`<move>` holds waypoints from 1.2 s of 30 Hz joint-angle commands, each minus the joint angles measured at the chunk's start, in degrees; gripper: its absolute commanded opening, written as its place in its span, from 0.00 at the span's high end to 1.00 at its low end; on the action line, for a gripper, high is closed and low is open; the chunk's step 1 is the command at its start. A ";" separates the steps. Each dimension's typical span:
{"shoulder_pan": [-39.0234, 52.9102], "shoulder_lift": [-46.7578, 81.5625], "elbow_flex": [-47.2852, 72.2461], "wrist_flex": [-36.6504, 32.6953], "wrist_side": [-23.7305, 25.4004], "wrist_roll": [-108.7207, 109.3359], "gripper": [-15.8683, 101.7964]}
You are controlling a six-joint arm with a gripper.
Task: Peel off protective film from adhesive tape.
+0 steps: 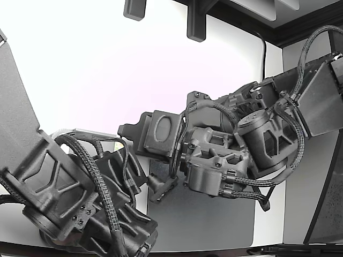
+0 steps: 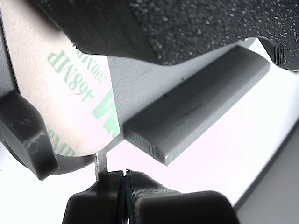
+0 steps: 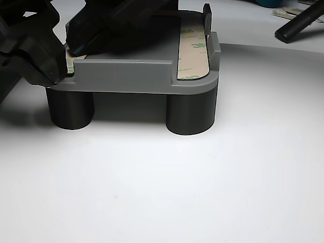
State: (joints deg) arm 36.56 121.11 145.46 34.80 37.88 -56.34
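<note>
Wrist view: my gripper point(image 2: 122, 179) sits at the lower middle of the frame, jaws drawn together with only a hairline seam between them. A thin grey sliver runs down from the tape strip point(image 2: 56, 88) to the left jaw's tip, left of that seam, and I see no film between the jaws. The strip itself is a pale pink liner with green print, lying on the grey holder point(image 2: 140, 79) in the left half of the frame. A grey bar point(image 2: 196, 102) of the holder crosses the middle diagonally.

In the other view, the holder point(image 3: 126, 76) stands on dark round legs point(image 3: 191, 114) on a white table point(image 3: 162, 192). My gripper point(image 3: 48, 63) is at the frame's upper left, at the holder's left corner, where a sliver of the strip point(image 3: 68, 62) shows. A second strip point(image 3: 193, 50) lies on the holder's right side, near the upper middle.

In the exterior view, two dark arms fill the frame; my fingertips are hidden there.
</note>
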 commanded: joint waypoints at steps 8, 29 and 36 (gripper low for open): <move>-0.26 1.23 -1.32 -0.70 -0.35 0.70 0.97; -0.09 1.67 -1.14 0.09 -0.79 1.32 0.97; 0.00 2.11 -0.70 0.09 -0.79 1.49 0.97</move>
State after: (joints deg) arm 36.83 121.73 146.07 35.16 37.27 -54.93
